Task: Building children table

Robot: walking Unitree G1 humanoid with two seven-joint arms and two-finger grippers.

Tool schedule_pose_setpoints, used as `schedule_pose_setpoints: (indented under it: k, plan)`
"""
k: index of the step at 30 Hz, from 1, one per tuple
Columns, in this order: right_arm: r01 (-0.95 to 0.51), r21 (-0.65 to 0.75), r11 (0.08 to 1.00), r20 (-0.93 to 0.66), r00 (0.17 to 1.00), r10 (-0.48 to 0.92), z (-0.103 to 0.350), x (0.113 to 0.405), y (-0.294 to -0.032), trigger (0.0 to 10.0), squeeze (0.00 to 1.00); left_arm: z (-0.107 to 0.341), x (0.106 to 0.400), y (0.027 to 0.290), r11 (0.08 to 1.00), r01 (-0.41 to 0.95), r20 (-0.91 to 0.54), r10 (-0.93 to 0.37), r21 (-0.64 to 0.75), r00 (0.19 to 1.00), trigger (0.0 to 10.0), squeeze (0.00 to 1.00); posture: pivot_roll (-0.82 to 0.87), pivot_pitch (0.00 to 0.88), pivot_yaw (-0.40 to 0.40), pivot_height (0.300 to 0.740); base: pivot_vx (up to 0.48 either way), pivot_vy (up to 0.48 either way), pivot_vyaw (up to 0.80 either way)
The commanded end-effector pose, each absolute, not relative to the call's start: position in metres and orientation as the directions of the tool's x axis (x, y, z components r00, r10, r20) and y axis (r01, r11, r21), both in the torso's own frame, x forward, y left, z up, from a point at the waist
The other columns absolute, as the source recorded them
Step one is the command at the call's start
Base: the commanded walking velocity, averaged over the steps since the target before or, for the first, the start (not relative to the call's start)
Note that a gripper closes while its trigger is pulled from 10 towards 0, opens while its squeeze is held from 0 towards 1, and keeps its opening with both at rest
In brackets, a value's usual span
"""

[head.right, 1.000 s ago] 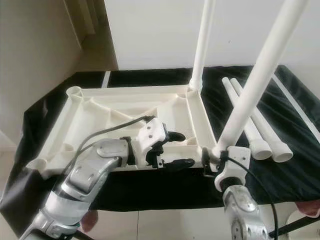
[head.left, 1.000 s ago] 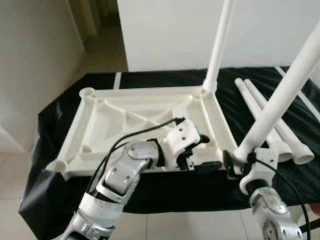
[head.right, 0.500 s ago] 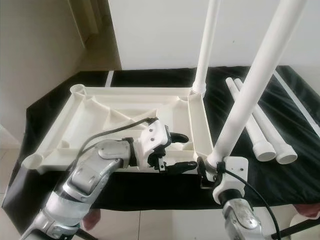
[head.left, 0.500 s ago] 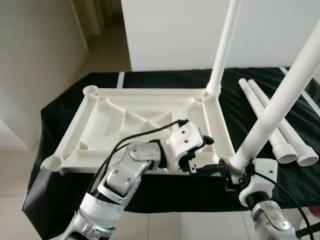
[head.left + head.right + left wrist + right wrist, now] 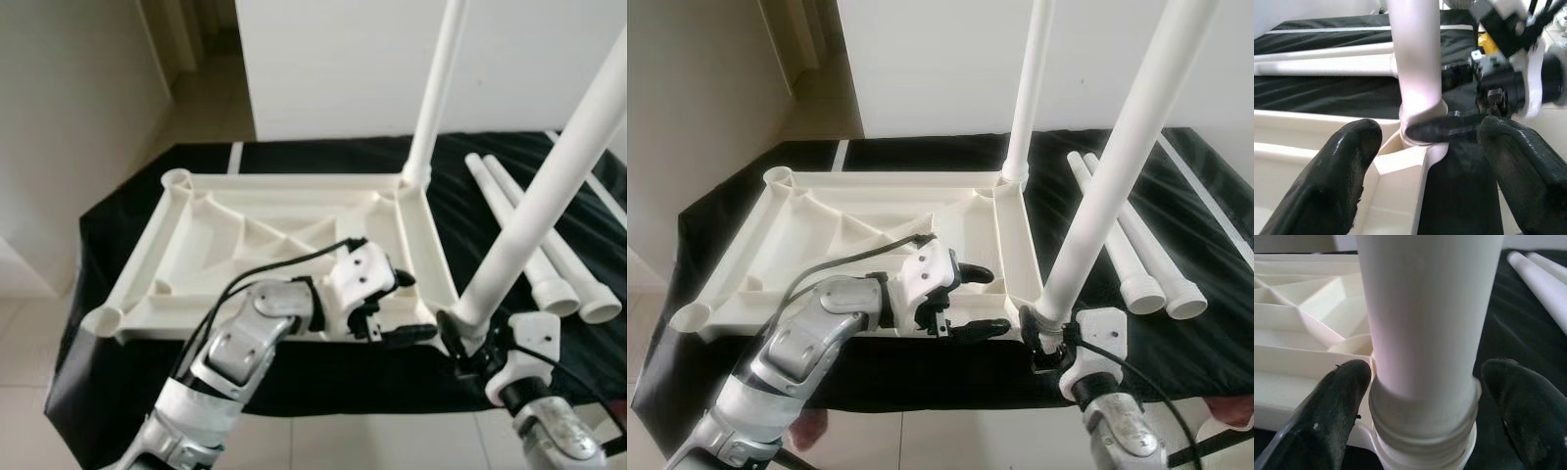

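The white tabletop (image 5: 245, 230) lies upside down on a black cloth. One white leg (image 5: 438, 88) stands upright in its far right corner. A second leg (image 5: 549, 191) leans up from the near right corner socket, its threaded foot (image 5: 1422, 431) at the socket. My right gripper (image 5: 468, 333) is shut on this leg's base, a finger (image 5: 1337, 416) on each side. My left gripper (image 5: 404, 305) stands open just left of that corner, over the tabletop's near rim, holding nothing; in its wrist view its fingers (image 5: 1347, 166) frame the socket.
Two loose white legs (image 5: 534, 235) lie side by side on the cloth (image 5: 127, 211) to the right of the tabletop. A white wall (image 5: 343, 59) stands close behind. Tiled floor (image 5: 39, 323) drops away at the left and front edges.
My right wrist has swung rightward and back around the leg's base, and the leg's foot sits lower at the corner socket. The left gripper has barely moved. The camera shifted slightly.
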State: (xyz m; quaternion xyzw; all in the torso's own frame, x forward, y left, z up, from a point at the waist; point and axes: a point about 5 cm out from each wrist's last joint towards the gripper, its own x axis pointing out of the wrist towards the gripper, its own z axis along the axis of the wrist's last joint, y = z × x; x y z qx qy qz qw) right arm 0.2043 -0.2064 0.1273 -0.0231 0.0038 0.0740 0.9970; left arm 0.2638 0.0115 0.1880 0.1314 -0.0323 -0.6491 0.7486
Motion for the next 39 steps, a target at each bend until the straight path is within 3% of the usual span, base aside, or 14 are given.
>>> schedule_pose_setpoints:
  k: [1, 9, 14, 28, 32, 33, 34, 35, 37, 38, 39]
  plan:
    - [-0.170, -0.041, 0.984, -0.014, 0.985, 0.170, 0.128, 0.204, -0.208, 10.0, 0.00, 0.182, 0.261, 0.012, 0.069, 0.975, -0.143, -0.985, 0.212, 0.101, 10.0, 0.00, -0.06, 0.000, 0.039, 0.740, 0.000, 0.000, 0.00]
    - [-0.339, -0.098, 0.936, -0.023, 0.941, 0.338, 0.138, 0.215, -0.216, 10.0, 0.00, 0.174, 0.252, 0.016, -0.028, 0.987, -0.190, -0.982, 0.156, 0.002, 10.0, 0.00, -0.05, 0.000, 0.037, 0.740, 0.000, 0.000, 0.00]
    - [-0.371, -0.127, 0.920, -0.028, 0.928, 0.371, 0.139, 0.220, -0.218, 10.0, 0.00, 0.173, 0.249, 0.017, -0.042, 0.986, -0.188, -0.982, 0.163, -0.011, 10.0, 0.00, -0.05, 0.000, 0.037, 0.740, 0.000, 0.000, 0.00]
    - [-0.489, -0.211, 0.846, -0.039, 0.869, 0.493, 0.148, 0.252, -0.216, 10.0, 0.00, 0.160, 0.256, 0.009, 0.112, 0.976, -0.166, -0.976, 0.185, 0.143, 10.0, 0.00, -0.03, 0.000, 0.013, 0.740, 0.000, 0.000, 0.00]
    - [-0.515, -0.234, 0.825, -0.045, 0.853, 0.520, 0.151, 0.258, -0.218, 10.0, 0.00, 0.160, 0.253, 0.007, 0.121, 0.975, -0.160, -0.975, 0.186, 0.151, 10.0, 0.00, -0.02, 0.000, 0.008, 0.740, 0.000, 0.000, 0.00]
    - [-0.524, -0.241, 0.817, -0.049, 0.847, 0.529, 0.152, 0.259, -0.218, 8.0, 0.00, 0.160, 0.252, 0.006, 0.123, 0.976, -0.158, -0.976, 0.181, 0.152, 10.0, 0.00, -0.02, 0.000, 0.006, 0.740, 0.000, 0.000, 0.00]
    - [-0.524, -0.241, 0.817, -0.049, 0.847, 0.529, 0.152, 0.259, -0.218, 8.0, 0.00, 0.160, 0.252, 0.006, 0.123, 0.976, -0.158, -0.976, 0.181, 0.152, 10.0, 0.00, -0.02, 0.000, 0.006, 0.740, 0.000, 0.000, 0.00]
    - [-0.530, -0.246, 0.812, -0.052, 0.843, 0.535, 0.152, 0.260, -0.219, 6.5, 0.00, 0.160, 0.252, 0.006, 0.125, 0.976, -0.156, -0.976, 0.179, 0.154, 10.0, 0.00, -0.02, 0.000, 0.006, 0.740, 0.000, 0.000, 0.00]
    - [-0.535, -0.248, 0.807, -0.056, 0.840, 0.540, 0.152, 0.261, -0.219, 6.5, 0.00, 0.160, 0.252, 0.006, 0.127, 0.976, -0.155, -0.976, 0.179, 0.155, 10.0, 0.00, -0.02, 0.000, 0.005, 0.740, 0.000, 0.000, 0.00]
    - [-0.543, -0.251, 0.802, -0.059, 0.835, 0.547, 0.152, 0.261, -0.220, 4.9, 0.00, 0.160, 0.252, 0.006, 0.128, 0.975, -0.154, -0.976, 0.179, 0.156, 10.0, 0.00, -0.02, 0.000, 0.005, 0.740, 0.000, 0.000, 0.00]
    - [-0.543, -0.251, 0.802, -0.059, 0.835, 0.547, 0.152, 0.261, -0.220, 4.9, 0.00, 0.160, 0.252, 0.006, 0.128, 0.975, -0.154, -0.976, 0.179, 0.156, 10.0, 0.00, -0.02, 0.000, 0.005, 0.740, 0.000, 0.000, 0.00]
